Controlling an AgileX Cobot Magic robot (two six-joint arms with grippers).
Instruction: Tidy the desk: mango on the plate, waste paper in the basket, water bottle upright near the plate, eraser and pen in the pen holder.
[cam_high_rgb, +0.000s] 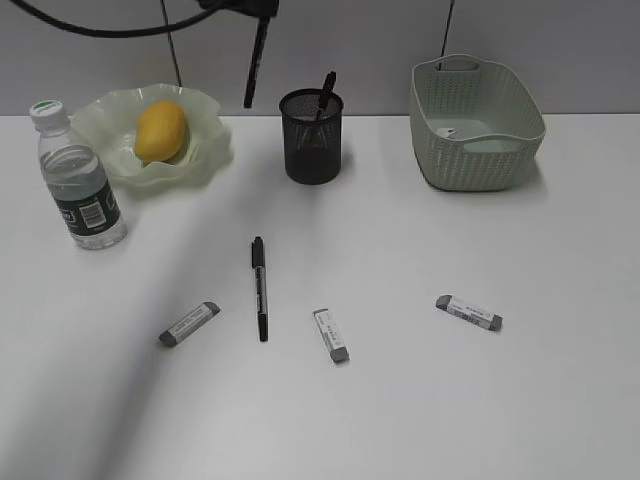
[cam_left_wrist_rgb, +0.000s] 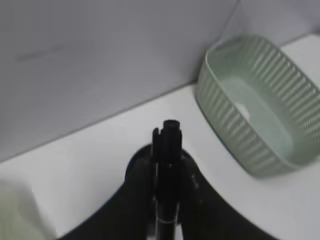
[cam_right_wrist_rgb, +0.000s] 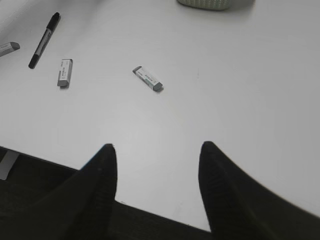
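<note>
The broad white worktop (cam_high_rgb: 420, 400) carries a pale green translucent plate with a wavy ruffled rim (cam_high_rgb: 205, 140) near its far left corner, and a smooth yellow-orange mango (cam_high_rgb: 161, 130) lies in that plate. Just beside the plate, toward the left edge, a small clear plastic water bottle with a dark green label and a white cap (cam_high_rgb: 78, 180) stands upright. A black wire-mesh cylindrical pen holder (cam_high_rgb: 311, 138) stands near the middle of the far edge, with a dark pen (cam_high_rgb: 326, 92) leaning out of it. A pale sage-green oval basket with woven-look sides (cam_high_rgb: 477, 125) sits toward the far right; something small and pale lies on its floor, too small to identify.

In the middle of the worktop a black-and-grey pen (cam_high_rgb: 260, 288) lies flat, its length running from the far edge toward the near edge. Three slim grey-white erasers lie well apart around it: the first (cam_high_rgb: 189, 323) to its left, the second (cam_high_rgb: 331, 335) to its right, the third (cam_high_rgb: 469, 312) farther right.

The left gripper (cam_left_wrist_rgb: 169, 165) has its jaws clamped on a black pen (cam_high_rgb: 256, 60) that hangs nearly upright above the far edge, between the plate and the pen holder. The right gripper (cam_right_wrist_rgb: 156, 165) hovers over the near edge with its jaws apart and nothing between them.
</note>
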